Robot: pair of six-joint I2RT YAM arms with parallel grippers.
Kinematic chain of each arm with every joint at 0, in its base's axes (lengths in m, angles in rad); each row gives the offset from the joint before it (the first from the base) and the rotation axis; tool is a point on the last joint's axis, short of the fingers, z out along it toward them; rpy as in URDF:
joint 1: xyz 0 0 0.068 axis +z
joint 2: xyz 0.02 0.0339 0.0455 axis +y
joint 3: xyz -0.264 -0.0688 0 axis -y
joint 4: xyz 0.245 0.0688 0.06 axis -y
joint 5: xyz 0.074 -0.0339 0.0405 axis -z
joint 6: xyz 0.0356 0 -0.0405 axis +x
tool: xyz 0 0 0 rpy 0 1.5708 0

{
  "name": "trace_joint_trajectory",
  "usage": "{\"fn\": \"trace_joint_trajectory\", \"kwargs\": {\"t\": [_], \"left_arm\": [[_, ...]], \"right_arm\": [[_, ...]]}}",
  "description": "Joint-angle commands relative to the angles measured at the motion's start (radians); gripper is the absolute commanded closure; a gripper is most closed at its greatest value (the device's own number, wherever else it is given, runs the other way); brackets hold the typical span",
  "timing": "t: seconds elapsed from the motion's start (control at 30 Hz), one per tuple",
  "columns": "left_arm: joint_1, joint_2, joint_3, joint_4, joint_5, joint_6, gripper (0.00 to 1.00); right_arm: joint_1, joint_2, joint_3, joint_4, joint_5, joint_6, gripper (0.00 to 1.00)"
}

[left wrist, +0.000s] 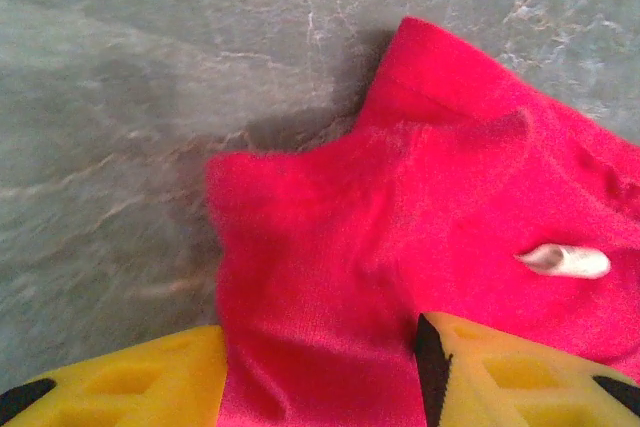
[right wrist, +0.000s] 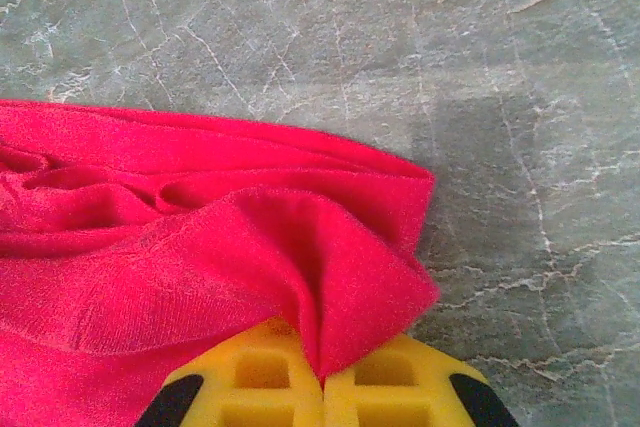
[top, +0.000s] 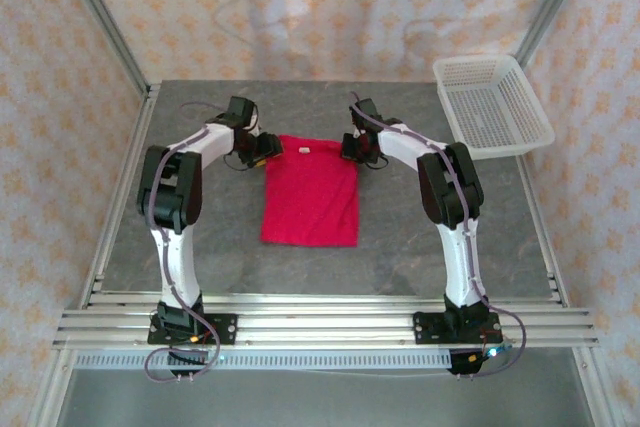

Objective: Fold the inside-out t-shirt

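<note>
Left gripper (left wrist: 318, 367): set at the far left corner of the inside-out t-shirt (top: 310, 192). Its yellow fingers (left wrist: 130, 382) stand partly apart with red cloth between them. Whether they pinch that cloth or merely straddle it cannot be told.

Garment: lies flat in the middle of the table (top: 200, 237) as a narrow rectangle, neck end far, hem near. The pale tag (left wrist: 565, 261) shows just right of the left gripper.

Right gripper (right wrist: 325, 372): at the far right corner, closed tight on a raised fold of the shirt, cloth bunched above the pads.

Risks, in my judgement:
- Uneven hold. If the left side has no real purchase, a lift would raise the right corner alone, skewing or dragging the shirt.
- Partial grasp. The right pinch may take only the upper layers, so the lower ones stay down and the fold opens.
- Wrinkling. The bunching at the right corner could be carried into the next crease.

Basket (top: 490, 107): far right, well apart, no hazard.
</note>
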Motion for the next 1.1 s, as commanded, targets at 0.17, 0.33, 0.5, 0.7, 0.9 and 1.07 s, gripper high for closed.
{"fn": "trace_joint_trajectory", "kwargs": {"t": [0.17,0.33,0.5,0.7,0.9,1.07], "left_arm": [[-0.071,0.151,0.196,0.001,-0.014,0.012,0.49],[-0.104,0.181,0.173,0.044,-0.006,-0.023,0.6],[-0.105,0.187,0.152,0.053,0.008,-0.041,0.89],[-0.102,0.113,0.201,-0.031,-0.033,-0.013,1.0],[-0.099,0.0,0.289,-0.087,-0.04,-0.019,1.0],[-0.08,-0.029,0.414,-0.135,0.002,-0.036,1.0]], "right_arm": [[-0.004,-0.012,-0.02,0.001,-0.038,-0.015,1.0],[-0.004,0.0,-0.014,0.004,-0.042,-0.01,1.0],[-0.003,0.001,-0.005,0.004,-0.041,-0.011,1.0],[-0.004,-0.03,0.03,-0.029,-0.005,-0.03,1.0],[-0.003,-0.115,0.071,0.005,0.011,0.015,1.0],[-0.005,-0.159,0.181,0.005,0.014,0.036,1.0]]}}
